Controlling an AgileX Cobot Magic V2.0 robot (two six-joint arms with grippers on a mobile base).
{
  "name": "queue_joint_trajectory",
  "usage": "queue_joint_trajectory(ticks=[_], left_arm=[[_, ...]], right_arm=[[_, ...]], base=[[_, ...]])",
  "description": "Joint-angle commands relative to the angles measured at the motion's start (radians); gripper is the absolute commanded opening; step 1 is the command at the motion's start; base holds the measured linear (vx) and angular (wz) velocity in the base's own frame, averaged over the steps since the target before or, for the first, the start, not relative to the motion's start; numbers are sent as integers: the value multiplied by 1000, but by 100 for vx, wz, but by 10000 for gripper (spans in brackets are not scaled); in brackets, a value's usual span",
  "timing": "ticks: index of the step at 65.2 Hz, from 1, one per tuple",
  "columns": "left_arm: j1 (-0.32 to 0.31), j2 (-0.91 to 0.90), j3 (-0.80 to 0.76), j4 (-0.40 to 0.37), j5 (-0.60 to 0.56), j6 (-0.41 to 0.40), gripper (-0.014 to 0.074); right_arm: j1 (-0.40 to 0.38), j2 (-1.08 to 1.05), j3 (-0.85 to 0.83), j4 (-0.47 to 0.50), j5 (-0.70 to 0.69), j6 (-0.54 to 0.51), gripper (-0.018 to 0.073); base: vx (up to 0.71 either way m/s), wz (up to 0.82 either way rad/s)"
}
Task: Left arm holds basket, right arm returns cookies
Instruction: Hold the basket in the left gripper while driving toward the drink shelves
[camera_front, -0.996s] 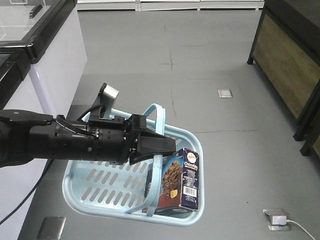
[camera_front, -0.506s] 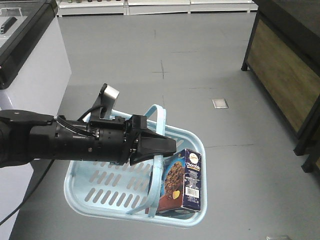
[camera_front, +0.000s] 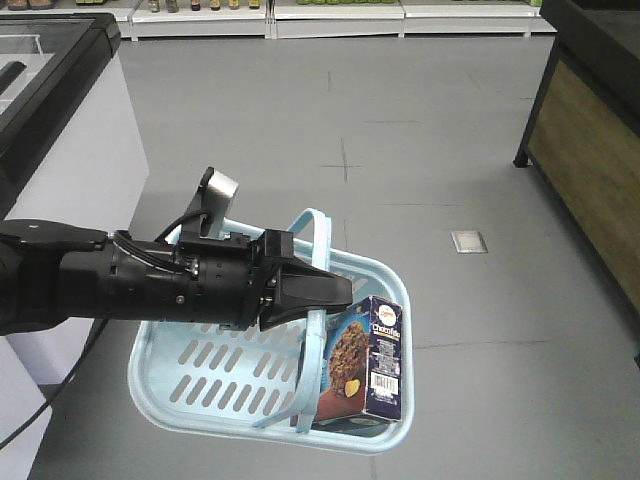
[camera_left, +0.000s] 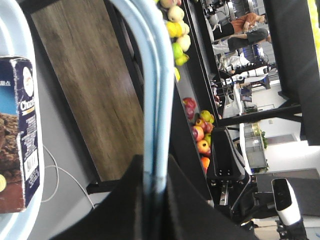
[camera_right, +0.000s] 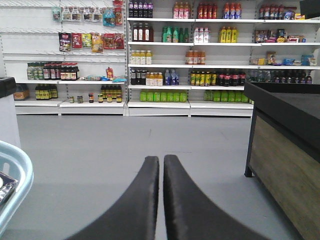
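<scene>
My left arm reaches in from the left of the front view, and its gripper (camera_front: 325, 291) is shut on the loop handle of the light blue basket (camera_front: 180, 380), which hangs above the floor. The dark cookies box (camera_front: 365, 360) stands upright inside the basket at its right end. From the left wrist the handle (camera_left: 155, 100) runs down between the black jaws of the left gripper (camera_left: 154, 172), with the cookies (camera_left: 20, 130) at the far left. My right gripper (camera_right: 163, 162) is shut on nothing, pointing over the floor, the basket rim (camera_right: 17, 180) at its left.
Stocked store shelves (camera_right: 190, 55) line the far wall. A dark wooden-sided counter (camera_front: 590, 160) stands on the right and a grey cabinet (camera_front: 70, 160) on the left. A floor outlet plate (camera_front: 468, 241) lies in the grey floor.
The background has shifted: the view has swung back, the floor plate and right counter moving right in the picture. The left gripper, basket and cookies keep the same place relative to me.
</scene>
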Motion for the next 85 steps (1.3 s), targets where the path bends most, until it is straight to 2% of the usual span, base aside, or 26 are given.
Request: queue_joint_trajectory(ticks=[1, 85], left_arm=[[-4, -50, -27, -120, 55, 14, -6], [-4, -50, -27, -120, 55, 14, -6]], right_arm=[[-1, -13, 17, -6, -75, -3, -11], [-1, -13, 17, -6, -75, -3, -11]], base=[[39, 8], [44, 1]])
